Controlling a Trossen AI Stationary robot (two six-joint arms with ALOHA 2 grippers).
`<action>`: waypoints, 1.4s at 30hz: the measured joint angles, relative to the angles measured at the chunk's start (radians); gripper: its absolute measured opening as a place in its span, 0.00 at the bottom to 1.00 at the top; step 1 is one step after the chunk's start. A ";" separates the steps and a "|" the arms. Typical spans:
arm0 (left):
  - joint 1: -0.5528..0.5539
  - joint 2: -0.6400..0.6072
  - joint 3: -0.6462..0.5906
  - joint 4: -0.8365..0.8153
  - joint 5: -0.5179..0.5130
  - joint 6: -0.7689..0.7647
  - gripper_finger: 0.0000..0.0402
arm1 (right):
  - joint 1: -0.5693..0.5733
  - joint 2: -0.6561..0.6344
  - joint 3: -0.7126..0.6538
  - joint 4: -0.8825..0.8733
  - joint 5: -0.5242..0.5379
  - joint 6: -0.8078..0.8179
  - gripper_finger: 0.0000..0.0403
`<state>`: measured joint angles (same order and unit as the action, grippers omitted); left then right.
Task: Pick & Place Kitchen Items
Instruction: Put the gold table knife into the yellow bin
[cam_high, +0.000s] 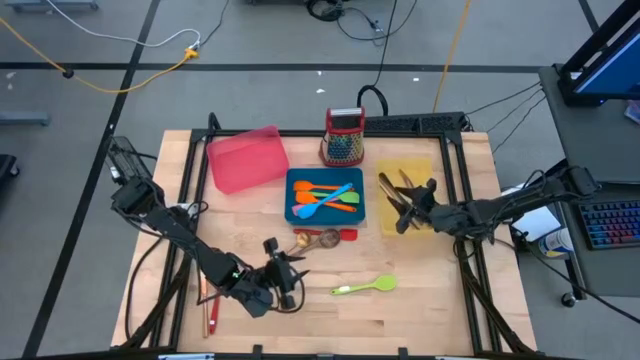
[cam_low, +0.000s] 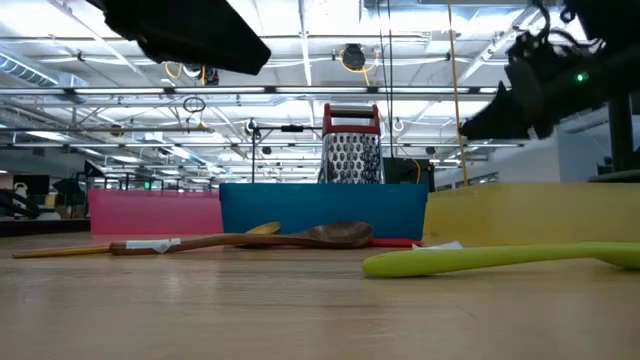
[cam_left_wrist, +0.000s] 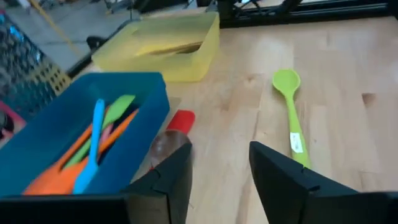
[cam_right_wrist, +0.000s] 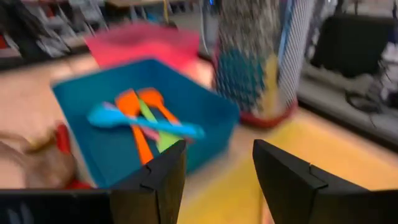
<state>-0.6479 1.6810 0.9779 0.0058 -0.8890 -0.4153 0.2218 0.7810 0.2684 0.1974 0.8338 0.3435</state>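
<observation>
**Desk inspection: both pincers spread, nothing held**

Near edge: left pincer (cam_high: 283, 283) well above the desk (cam_high: 420, 320), fingers apart, empty. Just right of it, green spoon (cam_high: 366, 286) lying flat. Mid-desk: wooden spoons (cam_high: 318, 239) beside blue tray (cam_high: 296, 213) holding orange, blue and green utensils (cam_high: 327, 197). Right: right pincer (cam_high: 410, 208) over yellow tray (cam_high: 440, 168), fingers apart, empty. Far: pink tray (cam_high: 246, 158), grater (cam_high: 344, 137).
</observation>
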 joint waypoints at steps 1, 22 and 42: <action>-0.001 -0.003 0.000 -0.015 0.001 -0.030 0.41 | 0.002 -0.002 0.000 0.039 -0.001 -0.028 0.45; -0.006 -0.055 -0.001 -0.680 0.886 -0.901 0.38 | 0.005 0.000 0.001 0.203 -0.107 -0.121 0.45; -0.330 -0.055 -0.001 -0.746 1.171 -1.723 0.38 | 0.005 0.000 0.002 0.203 -0.107 -0.120 0.45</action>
<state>-0.9779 1.6264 0.9771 -0.7399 0.2817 -2.1386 0.2272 0.7807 0.2699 0.4000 0.7273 0.2234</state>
